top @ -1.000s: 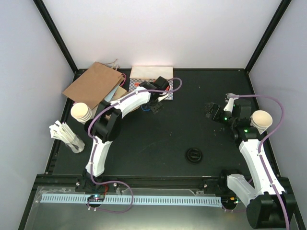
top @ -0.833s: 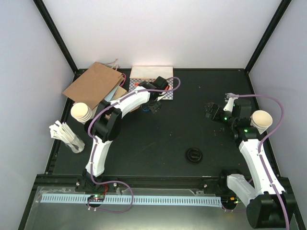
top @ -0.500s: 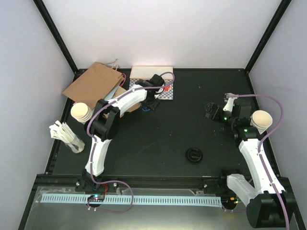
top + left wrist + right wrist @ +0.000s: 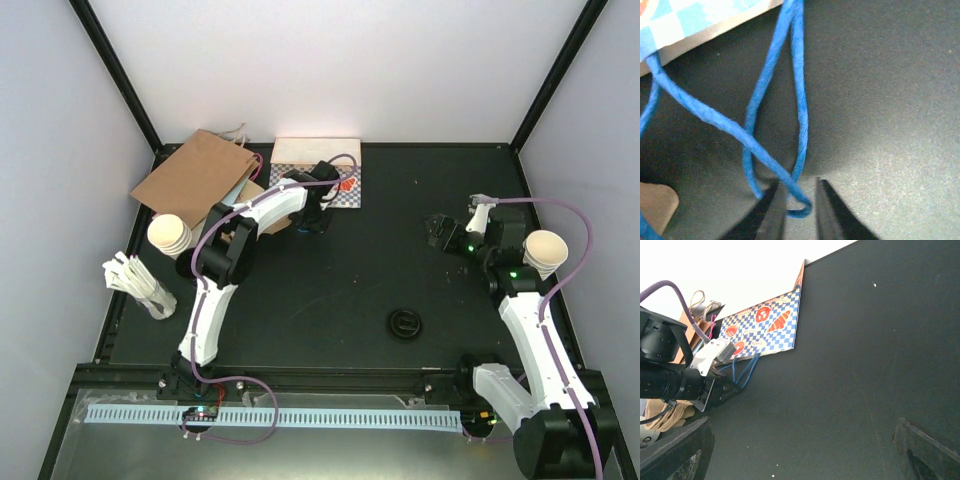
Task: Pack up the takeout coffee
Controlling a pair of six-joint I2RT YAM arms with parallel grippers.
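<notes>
One takeout coffee [image 4: 405,323] shows from above as a round black lid on the mat, near the front and right of centre. Neither gripper is near it. The blue-and-white checked paper bag [image 4: 346,189] lies flat at the back; its blue cord handles [image 4: 771,65] trail onto the mat. My left gripper [image 4: 798,185] is at those handles, its jaws narrowed round the end loop [image 4: 801,209], with a thin gap still showing by the right finger. My right gripper [image 4: 437,232] hovers wide open and empty at the right.
A brown paper bag [image 4: 195,176] and a cardboard cup carrier lie at the back left. Stacked cream cups [image 4: 168,233] and white packets [image 4: 135,280] sit by the left edge. Another cream cup [image 4: 546,248] stands at the right, beside my right arm.
My left gripper has moved down to the bag's handles, and its jaws have narrowed round the blue loop. The right arm has not moved.
</notes>
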